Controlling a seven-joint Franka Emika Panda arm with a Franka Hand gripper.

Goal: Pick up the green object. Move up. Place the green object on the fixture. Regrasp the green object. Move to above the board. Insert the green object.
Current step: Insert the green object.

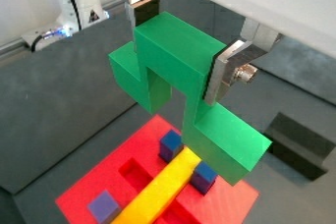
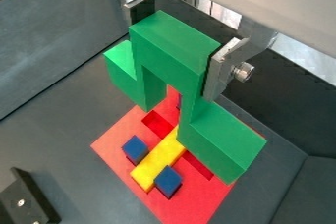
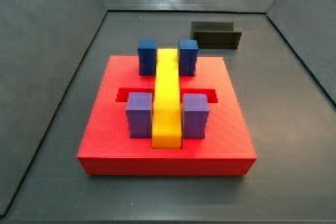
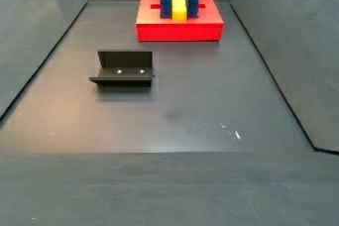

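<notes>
Above the board (image 2: pixel 164 164), the tool (image 2: pixel 182 39) grips the green object (image 2: pixel 178 81) between its fingers.

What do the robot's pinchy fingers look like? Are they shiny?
Yes, a bit. In both wrist views the gripper has flat silver metal fingers; one shows a round screw. Above them sits a pale grey-white body. It hangs above the board. No cables or markings on the gripper show.

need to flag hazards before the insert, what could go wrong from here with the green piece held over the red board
The tool grips the green piece only at its top, so it could tilt or slip. It hangs high above the red board, almost out of both side views; misaligned, it could hit the yellow bar or blue posts.
</notes>
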